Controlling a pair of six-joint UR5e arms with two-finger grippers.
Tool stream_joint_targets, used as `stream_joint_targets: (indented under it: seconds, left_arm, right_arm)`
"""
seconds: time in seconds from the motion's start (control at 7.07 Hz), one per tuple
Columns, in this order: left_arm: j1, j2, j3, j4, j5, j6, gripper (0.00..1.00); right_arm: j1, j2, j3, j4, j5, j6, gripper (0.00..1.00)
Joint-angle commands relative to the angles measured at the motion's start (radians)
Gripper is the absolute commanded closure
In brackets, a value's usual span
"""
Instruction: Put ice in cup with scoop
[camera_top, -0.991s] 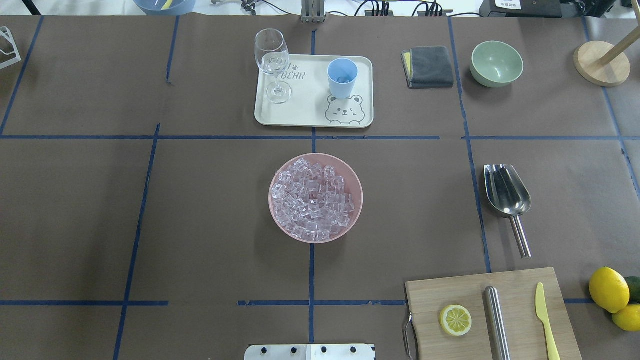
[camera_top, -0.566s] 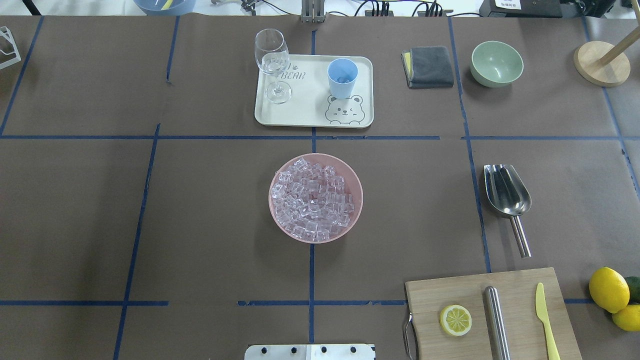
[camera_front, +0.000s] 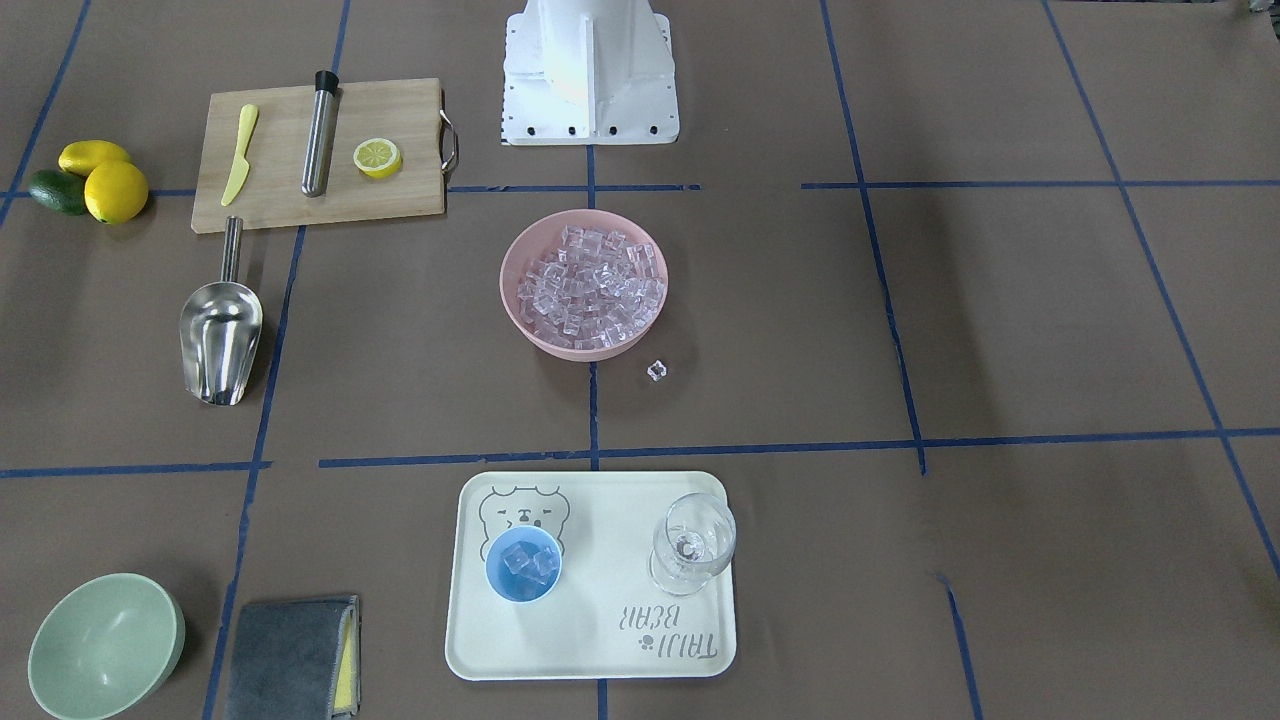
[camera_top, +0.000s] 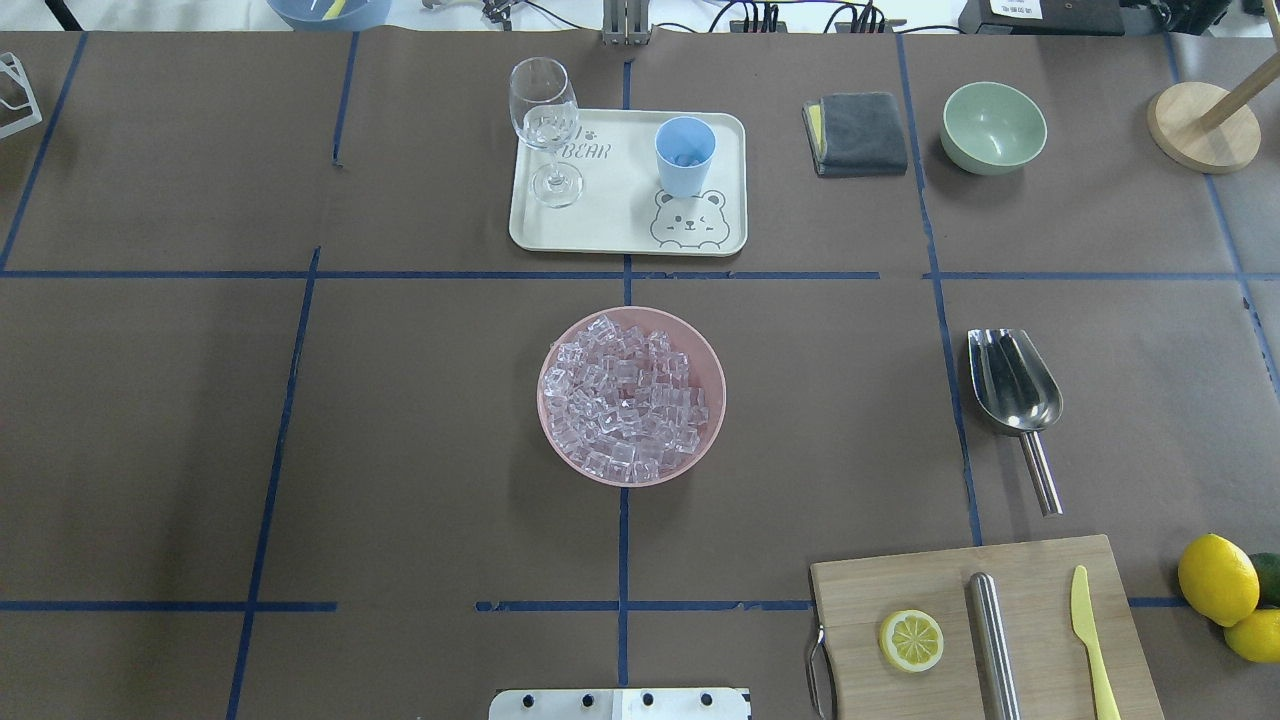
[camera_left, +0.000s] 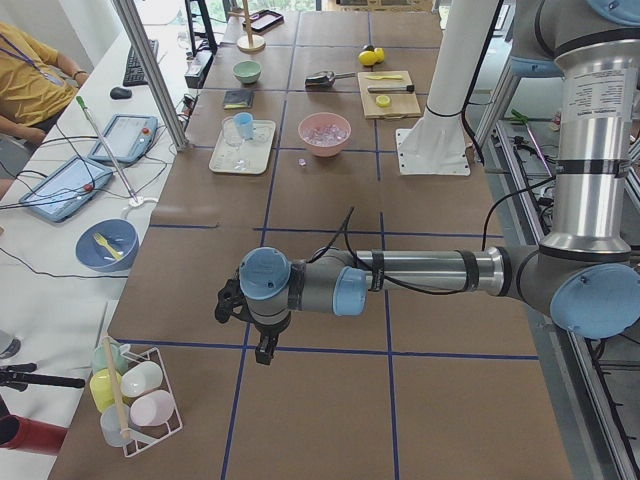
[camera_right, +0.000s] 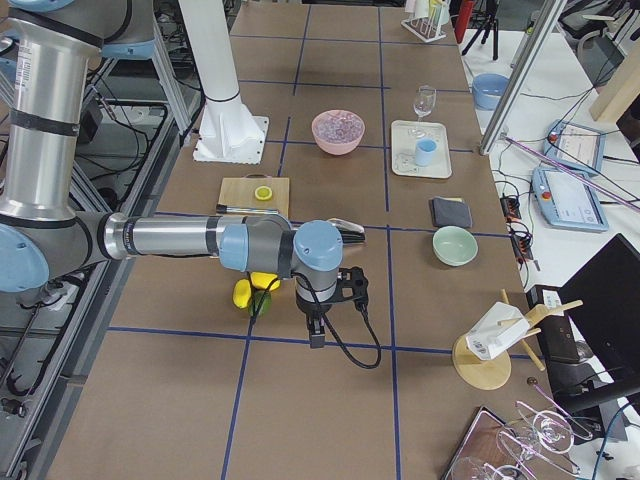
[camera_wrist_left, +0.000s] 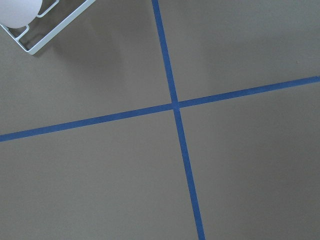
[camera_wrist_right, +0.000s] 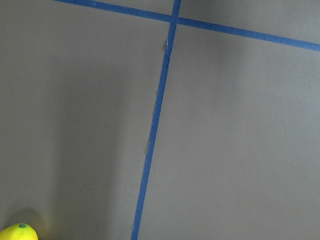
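- Nothing has moved on the overhead view since a second ago. The scoop (camera_top: 1012, 385) lies untouched, well to the right of the pink bowl (camera_top: 722, 395) piled with ice (camera_top: 628, 398).
- The cup (camera_top: 685, 170) stands on the bear tray (camera_top: 600, 225) near a wine glass (camera_top: 545, 130).
- The front camera shows what the overhead doesn't: a few cubes inside the cup, plus a stray cube (camera_front: 656, 371) on the table just beside the bowl.
- Only the side cameras show the left gripper (camera_left: 262, 348) and right gripper (camera_right: 316, 335), at opposite table ends. I can't tell how the jaws stand.
- The table (camera_top: 300, 420) is brown paper with a blue tape grid. A person in yellow (camera_left: 30, 75) sits at a side desk.
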Motion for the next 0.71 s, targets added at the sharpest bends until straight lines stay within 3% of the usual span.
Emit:
stream_joint_targets:
  seconds: [0.0, 0.57]
  left_arm:
    - [0.000, 0.010, 0.001, 0.001, 0.000, 0.000, 0.00]
    - [0.000, 0.025, 0.001, -0.001, -0.001, 0.000, 0.00]
  right_arm:
    - [0.000, -0.003, 0.000, -0.001, 0.000, -0.002, 0.00]
    - [-0.002, -0.007, -0.002, -0.001, 0.000, -0.002, 0.00]
